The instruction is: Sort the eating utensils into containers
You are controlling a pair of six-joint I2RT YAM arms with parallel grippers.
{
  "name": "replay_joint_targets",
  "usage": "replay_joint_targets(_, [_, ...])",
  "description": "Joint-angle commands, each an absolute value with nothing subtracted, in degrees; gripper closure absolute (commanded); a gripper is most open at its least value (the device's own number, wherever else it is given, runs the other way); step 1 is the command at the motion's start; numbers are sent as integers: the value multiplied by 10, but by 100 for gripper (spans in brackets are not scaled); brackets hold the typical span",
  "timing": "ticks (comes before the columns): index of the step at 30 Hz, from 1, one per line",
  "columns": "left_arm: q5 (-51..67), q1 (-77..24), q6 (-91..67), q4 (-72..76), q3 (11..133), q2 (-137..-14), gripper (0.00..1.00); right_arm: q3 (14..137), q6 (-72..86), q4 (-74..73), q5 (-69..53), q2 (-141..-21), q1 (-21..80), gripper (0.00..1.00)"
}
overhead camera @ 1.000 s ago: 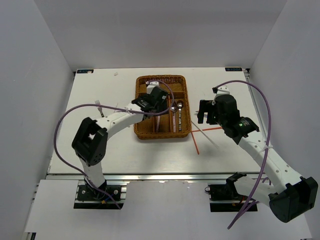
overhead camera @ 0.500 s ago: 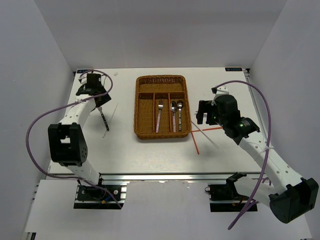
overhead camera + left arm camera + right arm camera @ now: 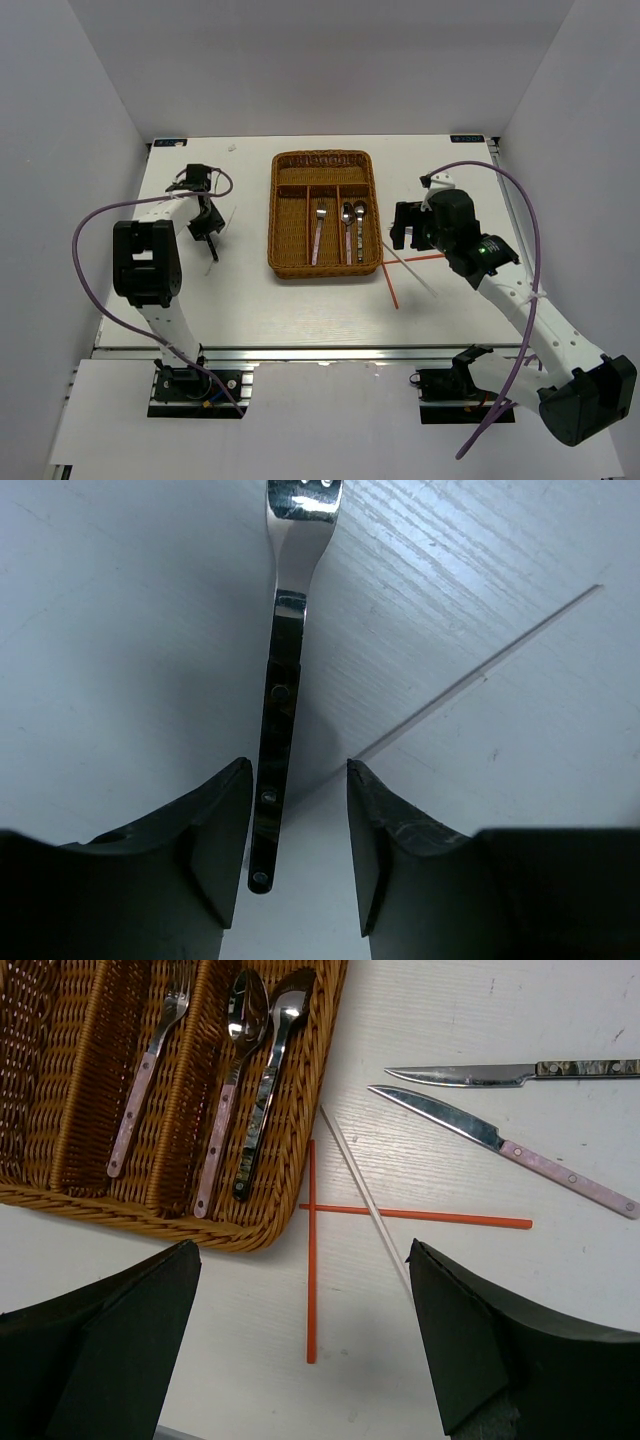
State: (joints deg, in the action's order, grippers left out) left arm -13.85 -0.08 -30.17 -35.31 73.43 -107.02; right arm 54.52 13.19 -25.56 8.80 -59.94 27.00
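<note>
Over at the left of the white table (image 3: 300, 300), the left gripper (image 3: 298, 820) straddles a fork (image 3: 283, 680) lying flat. Its jaws are partly apart, with the slim, dark, riveted handle between them and a clear gap on its right, not clamped. The left wrist view plainly shows a hair-thin white chopstick (image 3: 480, 670) slanting beside the fork. The right gripper (image 3: 300, 1295) hangs wide and holds nothing, right of the woven wicker tray (image 3: 260, 1225). Its wrist view shows a pink fork (image 3: 150, 1070) in one narrow slot and a pink spoon (image 3: 228, 1110) and dark spoon (image 3: 265, 1100) in the next. It also shows two crossed red chopsticks (image 3: 311, 1290), a second white chopstick (image 3: 365, 1195) and two knives (image 3: 500, 1073) that the arm hides from above.
</note>
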Motion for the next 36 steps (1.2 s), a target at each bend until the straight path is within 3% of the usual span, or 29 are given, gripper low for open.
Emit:
replay_joint_targets(1, [-143,-2,-314,-341,729,-1076,48,544,125,-237,80,-603,269,11])
replay_joint_targets(8, [-156,-2,-321,-335,723,-1099,52,546,125,-236,76,-614,269,11])
replay_joint_targets(22, [-175,-2,-303,-352,750,-1061,99,548,125,-238,77,-619,269,11])
replay_joint_targets(30, [-191,-60,-279,-369,798,-947,100,548,135,-237,109,-617,269,11])
replay_joint_targets(36, [-158,-233,-316,-349,824,-932,100,555,150,-240,141,-613,269,11])
